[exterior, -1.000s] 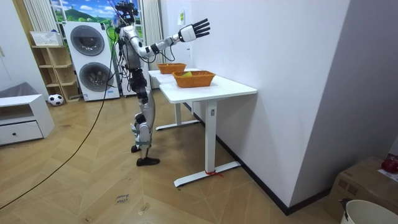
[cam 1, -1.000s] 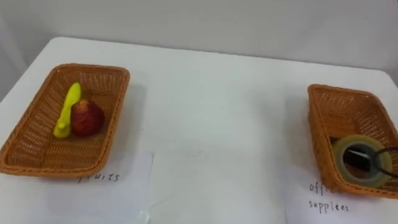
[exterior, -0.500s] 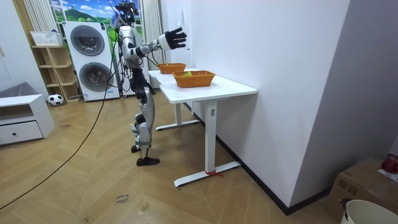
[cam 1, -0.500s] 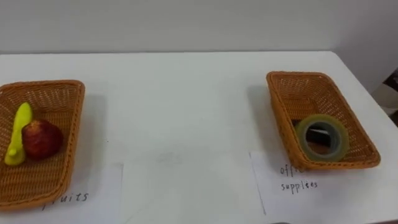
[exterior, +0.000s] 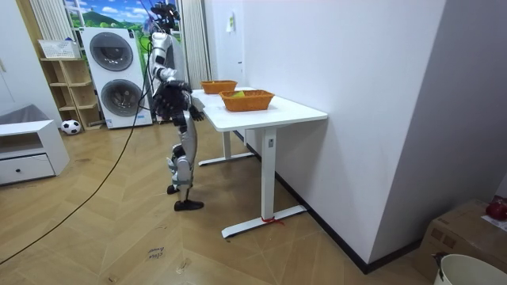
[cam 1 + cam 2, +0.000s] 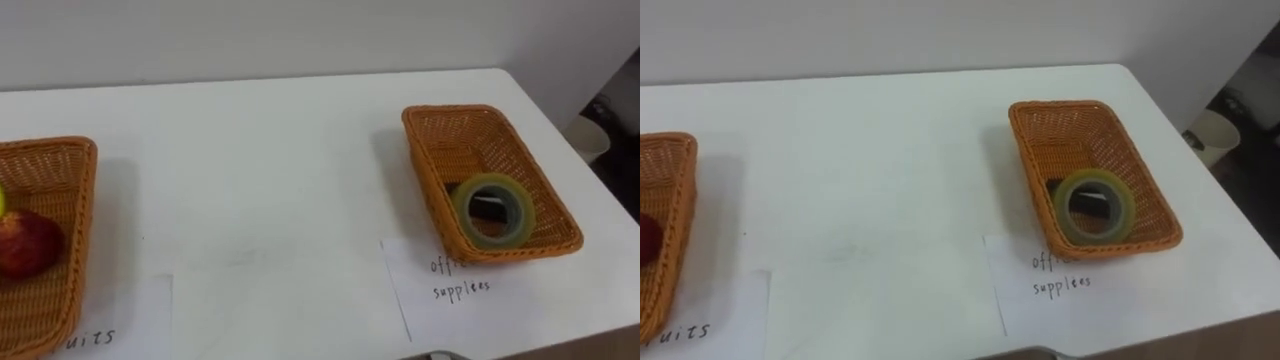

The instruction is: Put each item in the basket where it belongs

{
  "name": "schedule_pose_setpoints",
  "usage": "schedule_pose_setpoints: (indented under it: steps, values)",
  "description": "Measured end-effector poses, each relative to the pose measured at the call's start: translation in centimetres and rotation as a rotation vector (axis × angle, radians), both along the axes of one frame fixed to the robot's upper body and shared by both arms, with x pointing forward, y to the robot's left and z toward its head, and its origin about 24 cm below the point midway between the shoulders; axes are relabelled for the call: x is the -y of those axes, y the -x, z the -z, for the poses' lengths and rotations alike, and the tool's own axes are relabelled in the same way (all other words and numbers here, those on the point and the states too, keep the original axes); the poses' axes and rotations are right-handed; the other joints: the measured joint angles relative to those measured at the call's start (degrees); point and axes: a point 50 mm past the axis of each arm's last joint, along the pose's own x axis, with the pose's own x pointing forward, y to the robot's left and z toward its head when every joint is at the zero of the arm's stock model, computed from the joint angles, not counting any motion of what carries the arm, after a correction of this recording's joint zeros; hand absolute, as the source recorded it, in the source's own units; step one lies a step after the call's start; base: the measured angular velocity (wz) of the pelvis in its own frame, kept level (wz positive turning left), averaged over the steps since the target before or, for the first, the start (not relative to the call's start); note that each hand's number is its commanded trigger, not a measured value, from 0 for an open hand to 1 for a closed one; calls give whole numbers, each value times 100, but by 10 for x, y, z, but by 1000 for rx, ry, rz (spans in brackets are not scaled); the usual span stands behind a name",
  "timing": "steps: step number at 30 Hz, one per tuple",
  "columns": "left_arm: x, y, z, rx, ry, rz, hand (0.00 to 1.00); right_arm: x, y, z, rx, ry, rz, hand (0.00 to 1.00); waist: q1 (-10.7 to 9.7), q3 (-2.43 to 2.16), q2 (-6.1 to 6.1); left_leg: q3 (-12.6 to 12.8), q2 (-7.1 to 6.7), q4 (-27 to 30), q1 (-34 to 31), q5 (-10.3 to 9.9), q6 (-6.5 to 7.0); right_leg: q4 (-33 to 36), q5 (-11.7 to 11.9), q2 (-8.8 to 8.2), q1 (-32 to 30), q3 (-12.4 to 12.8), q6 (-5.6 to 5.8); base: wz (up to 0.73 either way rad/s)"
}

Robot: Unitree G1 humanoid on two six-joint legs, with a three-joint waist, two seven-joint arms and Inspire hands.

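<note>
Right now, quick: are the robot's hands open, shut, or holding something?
Left hand: down by its waist, open.
Right hand: down by its waist too, cannot tell.

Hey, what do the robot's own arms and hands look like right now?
In the room view the arms look pale silver-grey, and the hands at their ends look black. The robot is too far off there to make out any cables or markings.

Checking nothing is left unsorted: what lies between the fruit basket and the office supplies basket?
Nothing: in the left eye view the white table is bare between the fruit basket and the office supplies basket.
</note>
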Motion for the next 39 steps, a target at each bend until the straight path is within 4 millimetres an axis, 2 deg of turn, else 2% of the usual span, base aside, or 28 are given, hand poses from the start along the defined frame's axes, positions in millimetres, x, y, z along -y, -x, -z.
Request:
schedule_pose_setpoints:
  steps: [2,3,9,13,15,19,22,23,24,25,27,28,30,31,32,35,39]
  values:
    - [0,-5,0,13,2,3,0,-3,19,21,-77,-76,47,0,-4,-14,9,24,-1,-16,-9,-1,-1,5,0,0,-28,0,0,-6]
    - [0,-6,-1,18,3,6,0,-6,27,29,-107,-105,67,0,-3,-45,37,52,0,-27,-43,-1,-1,10,5,5,-81,5,-8,-9]
    - [0,-13,-3,49,3,19,0,-28,68,66,-243,-251,170,0,-14,-49,111,52,-3,7,-59,-1,-2,9,8,6,-81,28,-13,-1]
    - [1,-11,-2,39,7,21,0,-52,92,92,-277,-391,249,0,-2,-36,128,52,-7,-39,-45,-2,-1,23,3,4,-83,40,-21,-1]
    - [2,-10,-2,36,10,21,0,-60,97,100,-277,-435,268,0,31,-12,162,83,-12,-55,1,-2,-2,86,-22,5,-102,82,-46,-11]
    - [4,-1,1,6,29,14,0,-84,93,120,-340,-483,137,0,50,-13,169,102,-19,-54,-9,-10,-9,144,-34,9,-166,148,-52,-10]
    - [6,5,4,-19,52,8,0,-106,100,137,-370,-549,63,0,98,-19,219,93,-13,-55,5,-14,-14,135,-34,11,-152,123,-53,0]
    - [9,9,6,-36,65,0,0,-116,104,144,-394,-572,13,0,158,-50,291,79,-18,-46,6,-14,-14,108,-33,12,-141,119,-54,0]
    - [11,11,8,-45,74,-5,0,-120,106,147,-419,-580,-30,0,183,-43,283,78,-19,-42,8,-14,-14,105,-33,12,-141,113,-53,0]
    - [15,15,11,-65,92,-13,0,-130,107,153,-470,-591,-141,0,219,-54,327,65,-19,-39,8,-14,-15,99,-33,12,-134,91,-53,0]
    - [21,17,14,-78,121,-20,0,-143,106,161,-554,-607,-337,0,286,-48,389,63,-19,-41,44,-20,-22,76,-33,11,-96,56,-53,0]
    - [26,19,15,-80,134,-21,0,-151,104,164,-624,-600,-494,0,370,-35,424,62,-19,-47,84,-23,-23,75,-34,12,-59,55,-53,0]
    - [31,16,19,-90,151,6,0,-161,89,169,-776,-526,-871,0,567,-22,450,59,-20,-42,87,-32,-21,79,-33,5,-60,-14,-53,0]
    - [32,13,19,-91,156,21,0,-163,84,169,-811,-500,-964,0,628,-20,453,59,-20,-40,90,-32,-21,82,-33,6,-63,-8,-53,0]
    - [34,7,20,-85,163,45,0,-168,72,171,-874,-443,-1148,0,740,-18,450,56,-17,-37,90,-33,-21,83,-33,7,-62,-12,-54,0]
    - [42,-1,22,-84,181,111,0,-182,44,173,-956,-325,-1487,0,886,2,458,-126,-19,-1,86,-37,-16,27,-28,-2,48,-149,-60,18]
    - [48,-11,23,-52,197,163,0,-195,13,171,-1012,-167,-1758,0,1086,19,491,-250,-11,23,51,-40,-17,-25,-29,-9,116,-315,-59,23]
